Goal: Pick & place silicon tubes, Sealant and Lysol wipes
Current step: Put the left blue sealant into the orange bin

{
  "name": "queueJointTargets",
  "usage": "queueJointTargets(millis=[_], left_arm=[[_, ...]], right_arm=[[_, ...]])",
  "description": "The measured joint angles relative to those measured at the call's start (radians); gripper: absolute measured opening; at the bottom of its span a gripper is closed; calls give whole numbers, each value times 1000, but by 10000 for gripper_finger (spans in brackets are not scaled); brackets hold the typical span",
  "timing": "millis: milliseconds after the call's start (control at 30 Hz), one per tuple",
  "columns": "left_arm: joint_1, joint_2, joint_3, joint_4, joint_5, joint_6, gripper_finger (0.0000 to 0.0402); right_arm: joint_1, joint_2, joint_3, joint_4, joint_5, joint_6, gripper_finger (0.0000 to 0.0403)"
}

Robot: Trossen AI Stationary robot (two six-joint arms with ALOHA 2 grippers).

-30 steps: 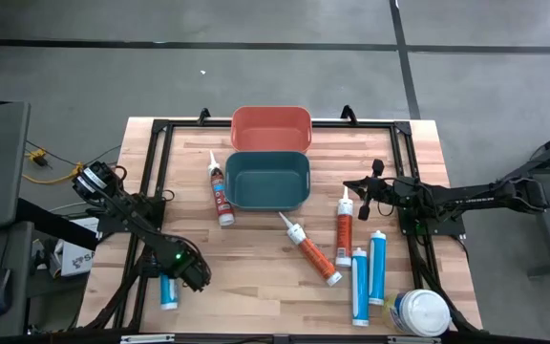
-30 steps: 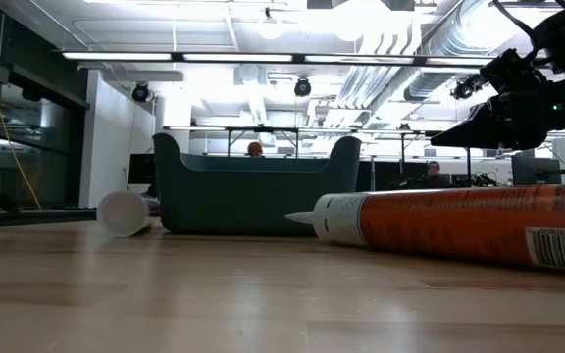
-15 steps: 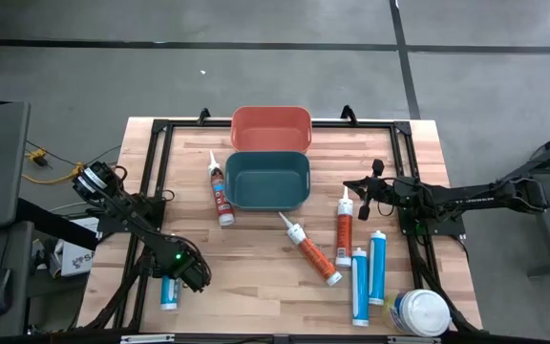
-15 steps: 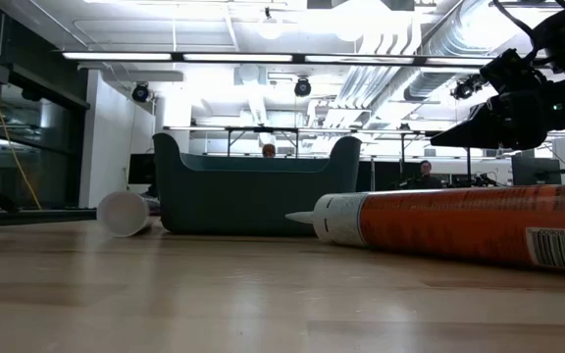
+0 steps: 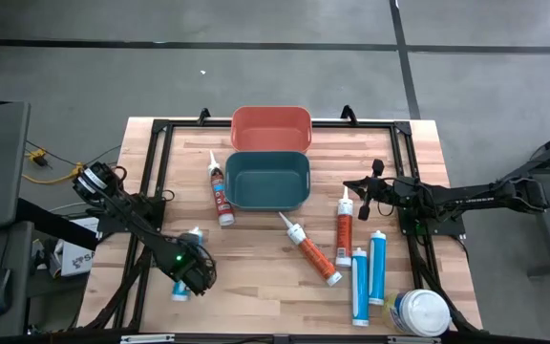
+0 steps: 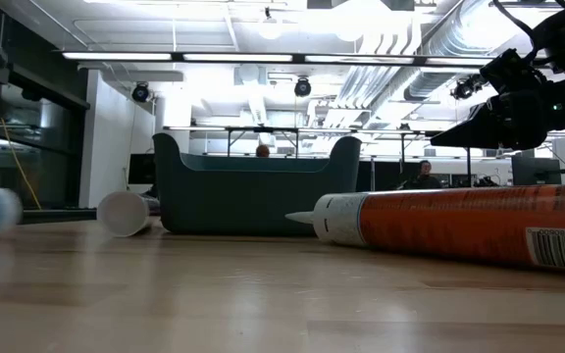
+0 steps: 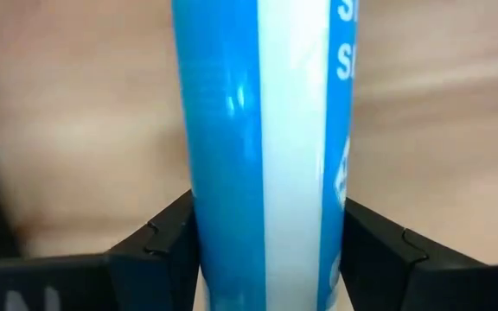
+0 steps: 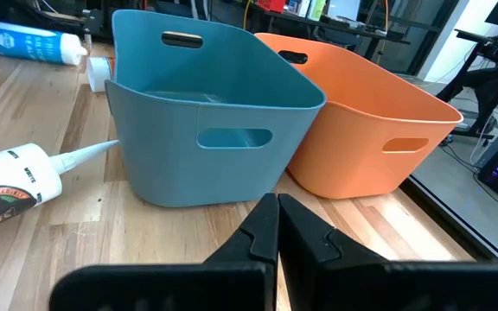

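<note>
To the left of the teal bin (image 5: pixel 267 180), near the front edge of the table, the left gripper (image 5: pixel 191 272) has its fingers closed around a blue silicone tube (image 7: pixel 262 147), gripping it across the body. The tube looks stiff, smooth and glossy, so I judge it can slip or swing; a hold at the middle seems best. Right of the bin lie two orange sealant tubes (image 5: pixel 344 234) and two more blue tubes (image 5: pixel 377 266). The Lysol wipes (image 5: pixel 420 311) stand at the front right corner, wide and probably light. The right gripper (image 8: pixel 277 226) waits right of the bin, fingers pressed together, holding nothing.
</note>
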Motion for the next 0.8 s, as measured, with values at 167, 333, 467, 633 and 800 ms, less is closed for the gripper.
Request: queueJointTargets(millis=[167, 333, 467, 633, 800], left_arm=[[4, 7, 20, 23, -328, 89, 196], [20, 8, 21, 35, -519, 210, 196], [39, 6, 21, 18, -534, 245, 195], [47, 6, 21, 44, -478, 265, 193], [33, 5, 50, 69, -527, 271, 193]], right_arm=[[0, 0, 0, 0, 0, 0, 0], [0, 0, 0, 0, 0, 0, 0], [0, 0, 0, 0, 0, 0, 0], [0, 0, 0, 0, 0, 0, 0], [0, 0, 0, 0, 0, 0, 0]])
